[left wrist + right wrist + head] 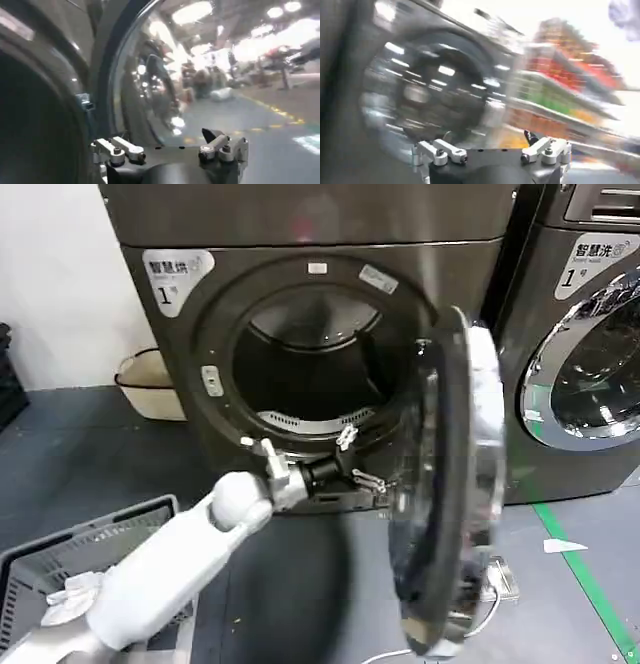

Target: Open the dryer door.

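Two machines stand side by side on the floor. Left to right in the head view: a grey laundry basket [95,554] at the lower left corner, a cream tub [150,384] against the wall behind it, the dryer [300,314] with its round drum opening [310,359] exposed, the dryer door [455,484] swung out on its right-hand hinge, and a second machine [590,344] with its door shut at the right edge.

The left arm reaches up from the lower left; the left gripper [352,459] sits at the lower rim of the drum opening, just beside the inner edge of the door, with its fingers spread and nothing between them. The left wrist view shows the same left gripper [170,150] parted in front of the door's mirrored face [165,75]. The right gripper [490,152] appears in its own wrist view, fingers likewise apart and empty, facing the round glass [435,95] of a shut machine door.

Progress, as judged: the door stands roughly edge-on to the camera, well clear of the opening, so the opening step looks essentially done. What may remain is a further outward push, if a wider swing is wanted, and pulling the left arm clear of the drum rim.
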Robot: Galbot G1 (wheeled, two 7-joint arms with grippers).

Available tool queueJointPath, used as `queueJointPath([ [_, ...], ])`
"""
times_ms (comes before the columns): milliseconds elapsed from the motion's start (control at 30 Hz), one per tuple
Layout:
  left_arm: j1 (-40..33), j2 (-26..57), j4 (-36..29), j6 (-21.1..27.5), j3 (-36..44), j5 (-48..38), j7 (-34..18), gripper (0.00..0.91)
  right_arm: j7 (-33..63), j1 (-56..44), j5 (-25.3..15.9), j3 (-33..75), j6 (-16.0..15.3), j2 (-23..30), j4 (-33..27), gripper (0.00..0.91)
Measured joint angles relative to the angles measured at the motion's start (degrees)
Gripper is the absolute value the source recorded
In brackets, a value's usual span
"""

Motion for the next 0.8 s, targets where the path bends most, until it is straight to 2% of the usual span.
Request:
queueJointPath([
  [100,-1.85,-1.64,1.87,-0.19,1.79,0.28,-0.07,0.907,3.68,1.13,-4.25,3.64,-2.09,-0.05,-3.03,0.907],
  [233,-4.01,-3.67,3.99,-0.61,3.91,0.84,-0.35,0.907,6.54,1.93,-8.15,7.82,-2.05,-0.75,-7.63,0.907],
  [500,-7.94,-9.29,9.89,-1.67,7.78,2.30,-1.69,0.907,11.63,3.29,-10.29,14.52,-4.30,-2.62,-15.83,0.907],
  [667,-9.76,-13.18,13.97,-1.89,9.62,2.89,-2.36,0.907,12.91,3.05,-12.73,17.39,-5.13,-3.21,-19.28,0.907],
  [800,-10.47,-15.87,16.37,-1.78,10.41,3.29,-2.84,0.907,13.01,2.67,-13.10,19.32,-6.12,-3.99,-21.31,0.907],
])
